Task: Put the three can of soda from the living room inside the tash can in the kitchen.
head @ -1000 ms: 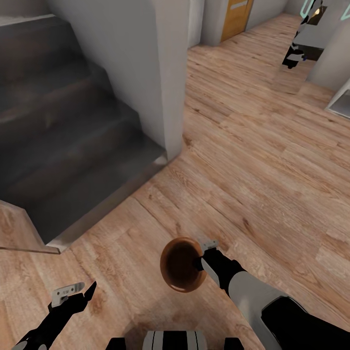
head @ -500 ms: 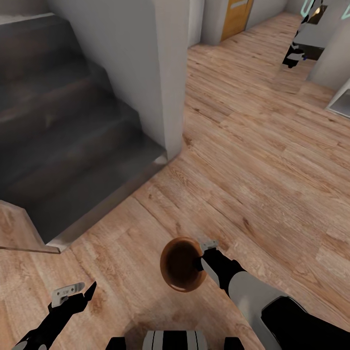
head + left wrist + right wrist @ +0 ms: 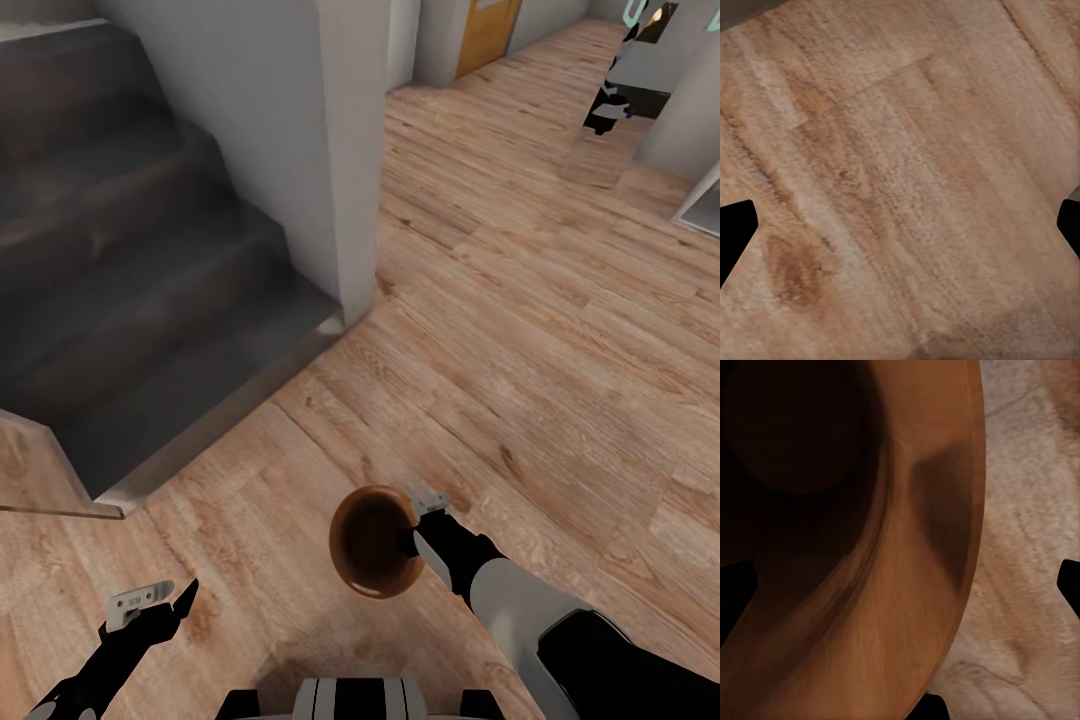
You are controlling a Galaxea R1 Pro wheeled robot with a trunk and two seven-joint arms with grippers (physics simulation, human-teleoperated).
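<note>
Your left wrist camera looks at light wood plank floor; a dark knot sits toward 8 o'clock. 2 black fingertips sit wide apart at 9 and 3 o'clock, nothing between.

Light wood plank floor runs from the near edge to the far end. Left of it rise dark grey stairs, flanked by a pale grey wall. Beyond the wall stands an orange-brown door.

Trash can touches the right gripper on its left. Left gripper hangs over bare floor; stairs block ahead-left.
</note>
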